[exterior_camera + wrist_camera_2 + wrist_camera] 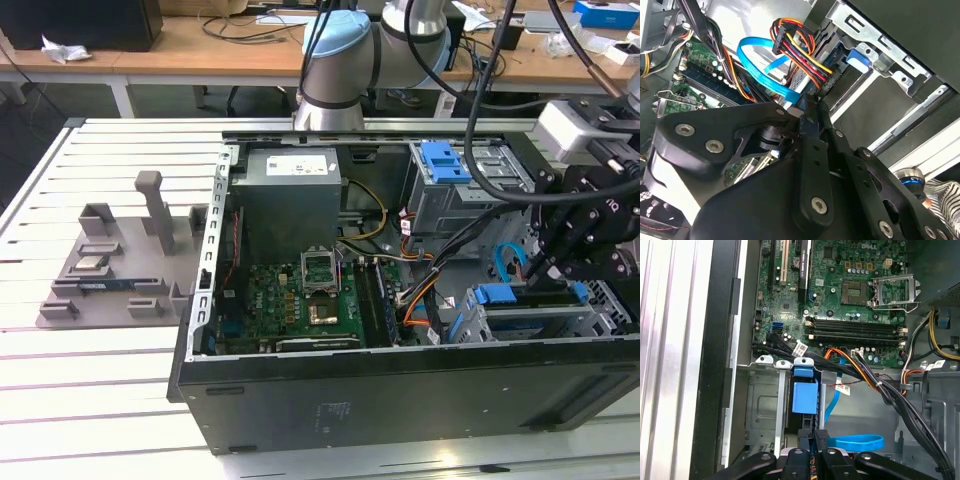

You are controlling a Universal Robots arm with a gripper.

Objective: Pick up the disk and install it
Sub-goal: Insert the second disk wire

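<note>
**Gripper closed over the drive cage, disk seated just under it**

The gripper (815,440) had its fingertips drawn together, with nothing plainly pinched between them. In the exterior view it (572,272) hung over the drive cage (605,305) in the corner of the open computer case (400,400) towards that view's right.

The disk (530,312) lay directly below and just beside the fingertips, already sitting in the cage. Its long axis ran across the exterior view from left to right, and the gripper stood over the right-hand end of its blue rail. In the first wrist view the disk's blue end (805,397) showed just ahead of the fingertips, between the cage walls (765,410). Whether they touched it could not be told. The motherboard (850,315) lay beyond.
</note>
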